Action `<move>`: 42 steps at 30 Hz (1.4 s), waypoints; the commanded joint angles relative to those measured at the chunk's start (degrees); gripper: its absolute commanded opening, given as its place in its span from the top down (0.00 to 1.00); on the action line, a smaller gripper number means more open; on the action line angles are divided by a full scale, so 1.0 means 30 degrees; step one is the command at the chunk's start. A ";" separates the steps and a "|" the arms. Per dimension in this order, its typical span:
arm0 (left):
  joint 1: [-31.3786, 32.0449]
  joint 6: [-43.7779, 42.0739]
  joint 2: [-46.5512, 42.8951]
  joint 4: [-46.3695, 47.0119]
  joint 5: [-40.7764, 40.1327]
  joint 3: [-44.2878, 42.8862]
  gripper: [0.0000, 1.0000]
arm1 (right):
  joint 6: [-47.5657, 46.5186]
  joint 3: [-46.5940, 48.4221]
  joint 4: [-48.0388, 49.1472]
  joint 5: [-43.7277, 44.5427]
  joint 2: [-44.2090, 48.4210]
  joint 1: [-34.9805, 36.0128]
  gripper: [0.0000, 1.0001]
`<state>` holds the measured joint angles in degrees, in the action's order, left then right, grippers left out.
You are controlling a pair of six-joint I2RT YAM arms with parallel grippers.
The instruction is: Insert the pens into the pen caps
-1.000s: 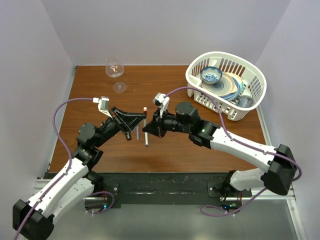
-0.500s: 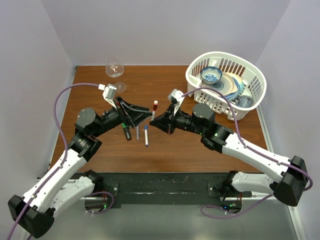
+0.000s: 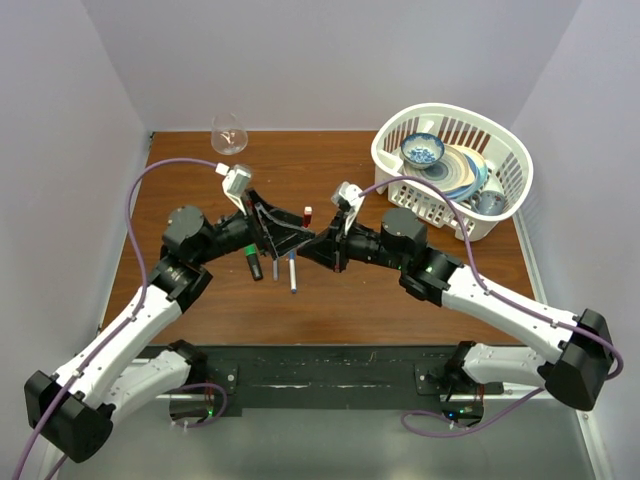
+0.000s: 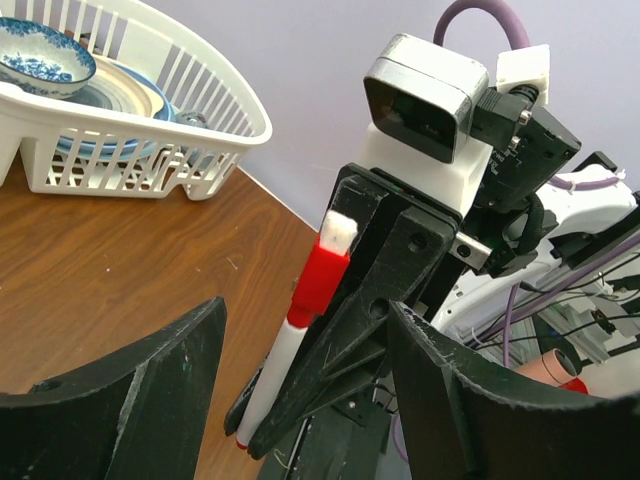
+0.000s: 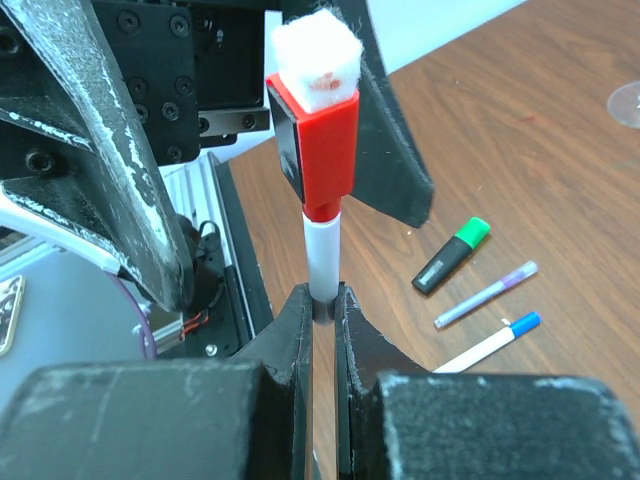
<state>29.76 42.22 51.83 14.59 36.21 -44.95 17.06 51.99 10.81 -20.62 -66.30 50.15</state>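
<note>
My right gripper [image 5: 322, 296] is shut on a thin white pen [image 5: 322, 262] that stands upright with the red cap [image 5: 320, 150] on its top end. In the top view that capped pen [image 3: 307, 216] is held above the table between the two arms. My left gripper [image 4: 300, 400] faces it with the jaws wide apart and the capped pen between them, its fingers [image 4: 130, 400] not shut on the pen. On the table lie a black marker with a green cap [image 5: 452, 255], a purple-grey pen [image 5: 487, 294] and a white pen with a blue cap [image 5: 490, 345].
A white basket [image 3: 380, 152] with a blue bowl and plates stands at the back right. A wine glass [image 3: 229, 135] stands at the back left. White walls close in the table on three sides.
My left gripper has opened wide and its arm has swung right and back. The right gripper has carried the red-capped pen up and to the right, still shut on it.
</note>
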 commanded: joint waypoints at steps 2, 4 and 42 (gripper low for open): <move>0.0100 -0.0859 0.0211 0.1172 0.0266 -0.1129 0.30 | 0.0115 -0.0014 0.0792 -0.0743 -0.0164 0.0246 1.00; 0.0100 -0.1092 0.0417 0.1084 0.0061 -0.1335 0.31 | 0.0202 -0.0073 0.0792 -0.0772 -0.0281 0.0392 1.00; 0.0159 0.7018 -0.1370 0.9371 -0.0467 1.0059 1.00 | 0.1257 0.3177 0.4191 0.4824 -0.0277 -0.0251 1.00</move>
<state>28.62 56.93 46.85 45.78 25.02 -21.21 21.39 51.70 3.33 -18.74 -67.26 53.21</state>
